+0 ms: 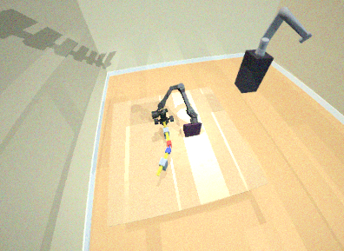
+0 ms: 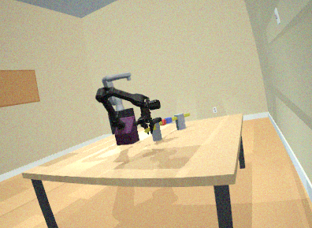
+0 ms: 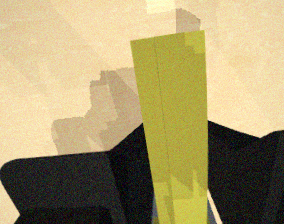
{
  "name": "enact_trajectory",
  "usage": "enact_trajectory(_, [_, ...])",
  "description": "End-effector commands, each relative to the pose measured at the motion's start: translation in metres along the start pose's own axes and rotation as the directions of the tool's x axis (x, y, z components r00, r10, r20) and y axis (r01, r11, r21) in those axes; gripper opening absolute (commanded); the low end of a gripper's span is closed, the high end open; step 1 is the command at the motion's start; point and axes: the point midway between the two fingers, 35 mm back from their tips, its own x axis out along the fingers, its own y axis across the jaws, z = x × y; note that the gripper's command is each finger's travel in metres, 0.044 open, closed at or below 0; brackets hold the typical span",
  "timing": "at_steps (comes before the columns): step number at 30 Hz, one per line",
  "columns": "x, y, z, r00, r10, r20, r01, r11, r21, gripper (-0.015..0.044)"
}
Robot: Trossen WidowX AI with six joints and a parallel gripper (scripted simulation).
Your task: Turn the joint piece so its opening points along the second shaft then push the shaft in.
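Gripping the yellow shaft [image 1: 164,125] [image 2: 147,131] [image 3: 179,110], the end effector [image 1: 163,121] [image 2: 149,128] [image 3: 169,124] should push straight along its line toward six o'clock in the top view, easing off once it stops.

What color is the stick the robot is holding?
Yellow. The shaft in the gripper shows its color best in the wrist view.

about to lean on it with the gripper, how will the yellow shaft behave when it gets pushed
The yellow shaft looks stiff: it sticks out past the gripper with straight edges and no sag. Its flat faces suggest it would resist rolling between the fingers. Running through a gray block, it will probably slide lengthwise rather than tip.
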Motion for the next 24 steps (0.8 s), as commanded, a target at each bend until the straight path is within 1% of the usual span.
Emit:
enact_trajectory(1, [-0.0002, 0.0003, 0.0001, 1.000, 0.001, 0.000, -0.001, 1.000, 0.001, 0.0067])
enact_trajectory(6, [-0.0002, 0.0003, 0.0001, 1.000, 0.001, 0.000, -0.001, 1.000, 0.001, 0.0067])
enact_trajectory(20, [-0.0002, 0.0003, 0.0001, 1.000, 0.001, 0.000, -0.001, 1.000, 0.001, 0.0434])
enact_trajectory(24, [-0.0002, 0.0003, 0.0001, 1.000, 0.001, 0.000, -0.001, 1.000, 0.001, 0.0440])
